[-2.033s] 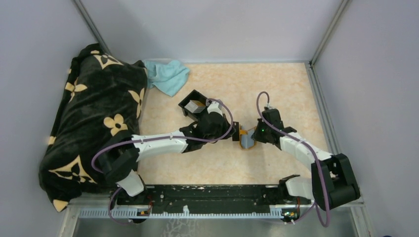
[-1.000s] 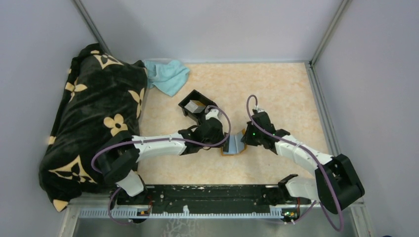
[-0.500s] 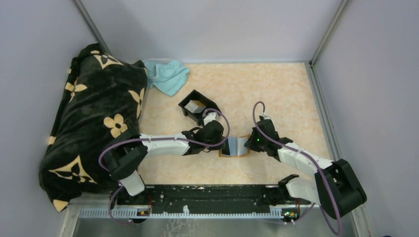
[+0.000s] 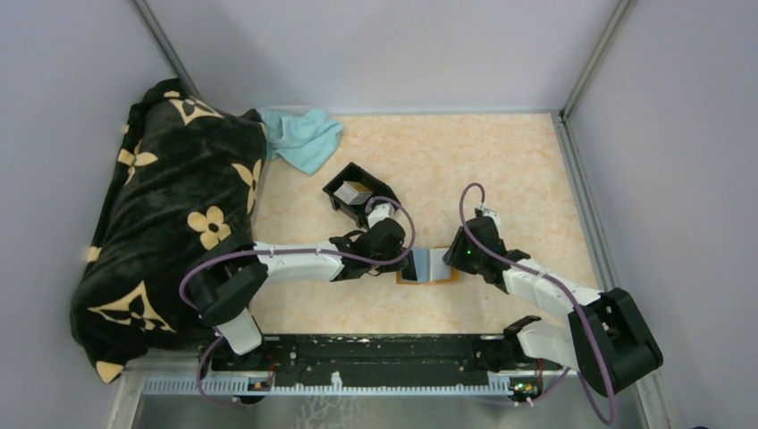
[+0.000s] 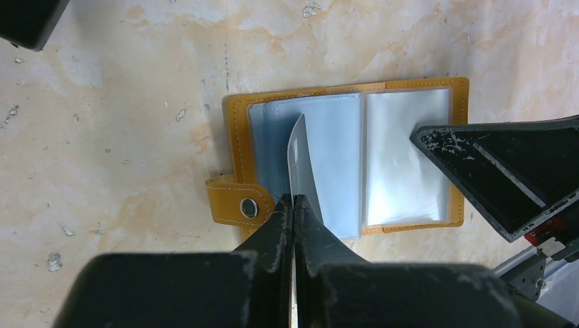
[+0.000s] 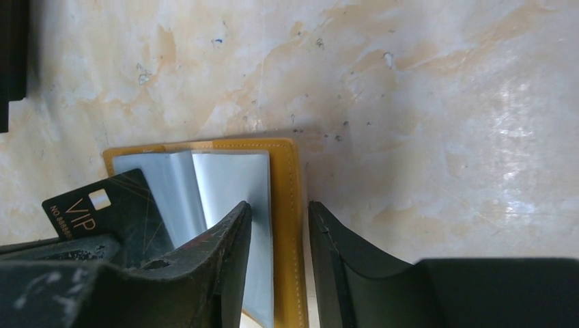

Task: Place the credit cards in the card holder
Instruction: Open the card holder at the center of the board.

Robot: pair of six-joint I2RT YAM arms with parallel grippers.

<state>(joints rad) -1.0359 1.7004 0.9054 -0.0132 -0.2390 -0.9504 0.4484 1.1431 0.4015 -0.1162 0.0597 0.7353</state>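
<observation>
The orange card holder [image 4: 438,277] lies open and flat on the table, its clear plastic sleeves up [image 5: 410,164]. Its tab [image 5: 239,202] points left. My left gripper [image 4: 409,259] is shut on a dark credit card [image 5: 298,154], held on edge over the left sleeves. The right wrist view shows this card's black face marked VIP [image 6: 113,212]. My right gripper [image 4: 456,259] is open. One finger [image 6: 229,236] is over the right sleeve and the other is outside the holder's orange edge [image 6: 288,184]. Another grey card [image 4: 355,189] lies in the black tray.
A black open-topped tray [image 4: 366,172] stands just behind the left gripper. A blue cloth [image 4: 304,136] lies at the back left. A black patterned blanket [image 4: 170,206] fills the left side. Grey walls close in the table.
The card holder, held up and partly folded between the grippers two seconds ago, now lies open flat on the table. Both grippers have come down with it, the left still holding its card.
</observation>
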